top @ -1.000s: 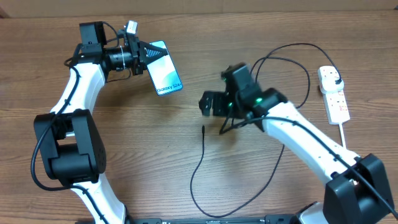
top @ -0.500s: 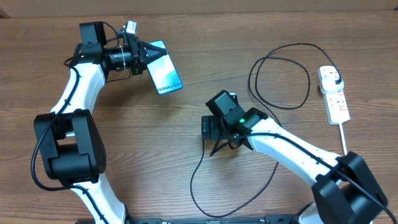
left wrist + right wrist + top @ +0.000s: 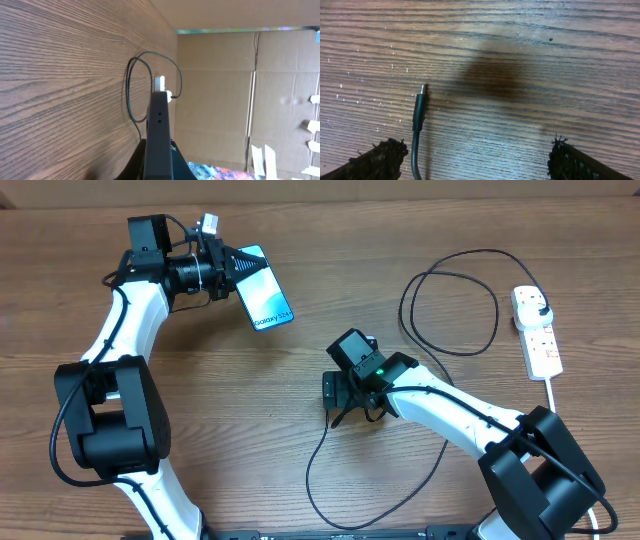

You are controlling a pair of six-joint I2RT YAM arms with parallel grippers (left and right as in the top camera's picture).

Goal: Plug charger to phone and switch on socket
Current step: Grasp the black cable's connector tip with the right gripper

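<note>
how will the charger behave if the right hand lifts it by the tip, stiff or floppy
Probably floppy: the charger lies in loose curves and loops in the overhead view, so the rest should trail behind. Its slim tip looks light, and thin enough that it may slip or twist in the wide-open right hand.

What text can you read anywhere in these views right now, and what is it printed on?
"Galaxy S24+": on the white band at the lower end of the phone screen, overhead view.
Red marks on the socket: too small to read.
Both wrist views: no legible text.
</note>
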